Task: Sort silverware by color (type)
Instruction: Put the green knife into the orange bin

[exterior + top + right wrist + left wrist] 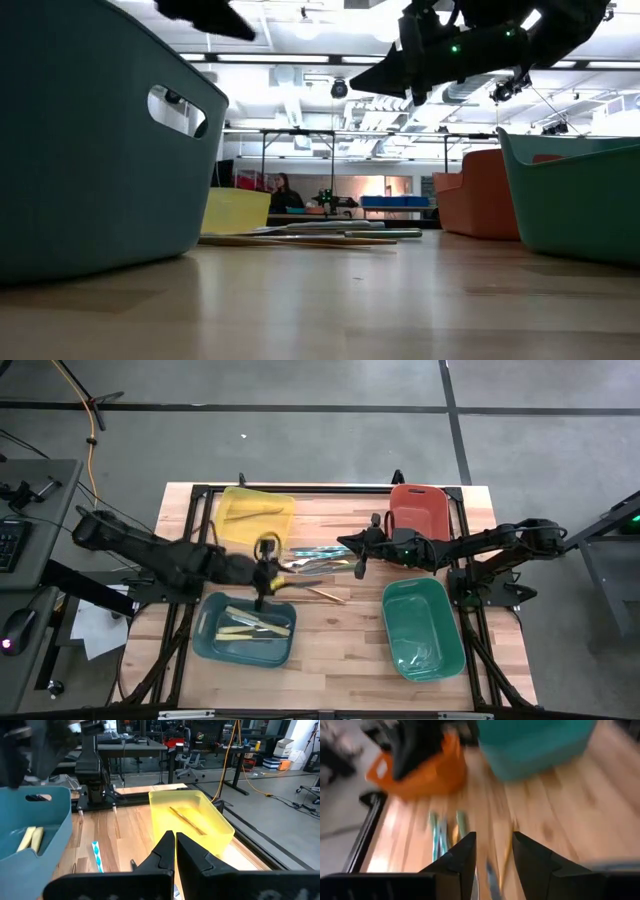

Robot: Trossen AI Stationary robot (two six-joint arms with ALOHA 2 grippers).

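Seemingly a drop-off was just done: the left gripper (267, 582) was moving up and away from the blue bin (213, 643), its jaws parted with nothing seen between them. Unsorted silverware (318, 565) lay mid-bench. The right gripper (360, 565) hung clenched above it. Another pick was judged next.

No text, label, brand, number or sign can be read in any view: the bins, the arms and the wooden surface show no legible marks, and whatever hangs in the room behind is too small and blurred to make out
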